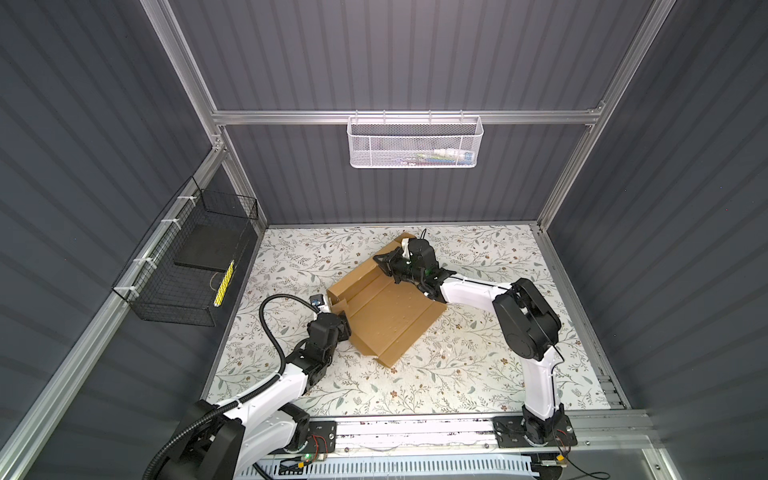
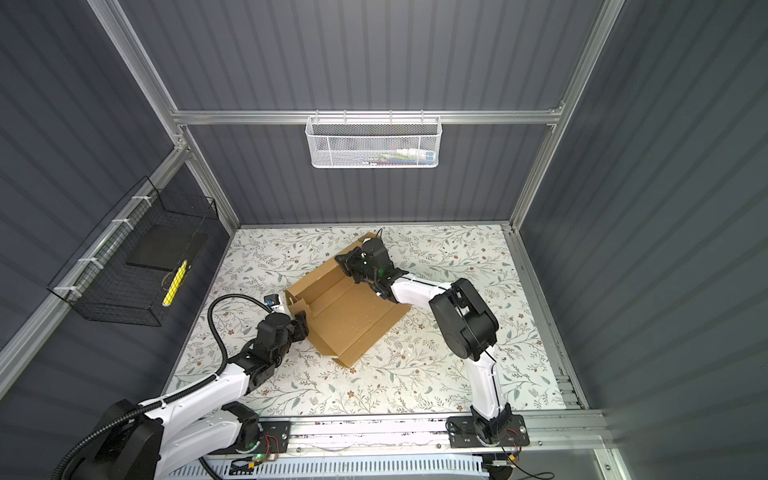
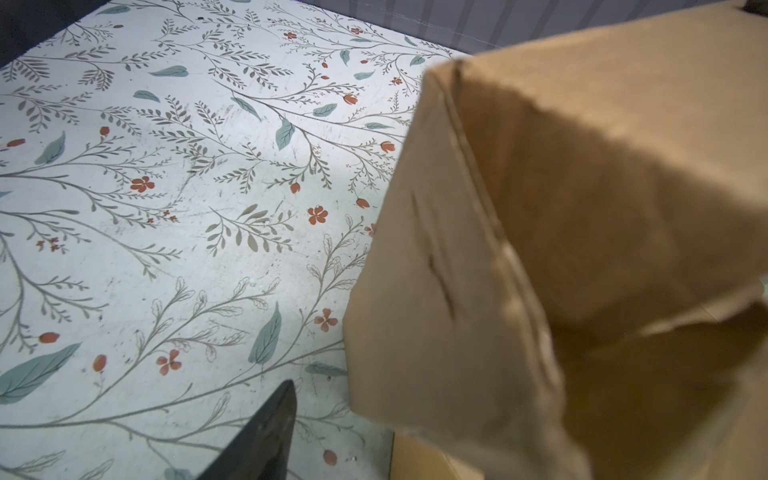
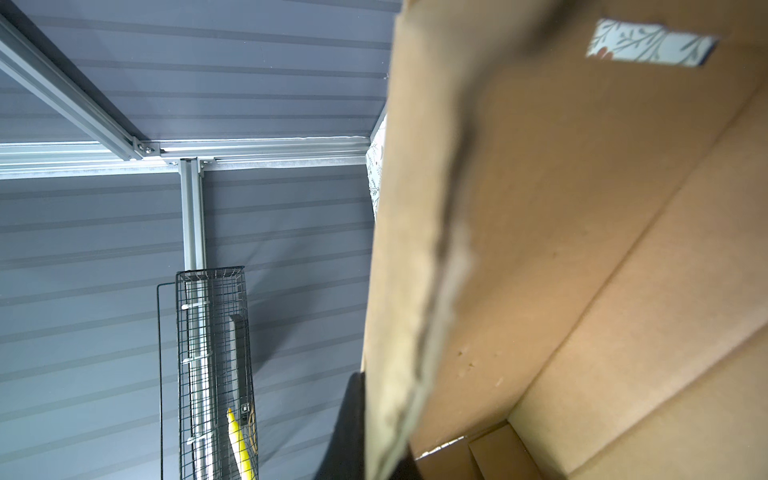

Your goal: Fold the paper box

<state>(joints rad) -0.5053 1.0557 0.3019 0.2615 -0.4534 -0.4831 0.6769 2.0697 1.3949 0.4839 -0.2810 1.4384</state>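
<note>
1. Plain brown corrugated paper box (image 1: 386,318), creased, shallow tray shape with walls partly up, lies mid floral-print table (image 1: 478,374).
2. Its far wall is pinched tight in right gripper (image 1: 382,266).
3. At near-left corner flap, left gripper (image 1: 344,321) has jaws apart; visible finger (image 3: 257,436) is clear of cardboard.

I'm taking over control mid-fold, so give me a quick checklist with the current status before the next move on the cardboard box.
1. Hold on the box: ok, the right gripper is shut on the top edge of the upright far wall.
2. The left gripper free of the cardboard: ok, it is open, and its visible finger stands apart from the box in the left wrist view.
3. The corner flap beside the left gripper tucked in: cannot tell.
4. The near panel raised: not ok, it lies flat on the table.
</note>
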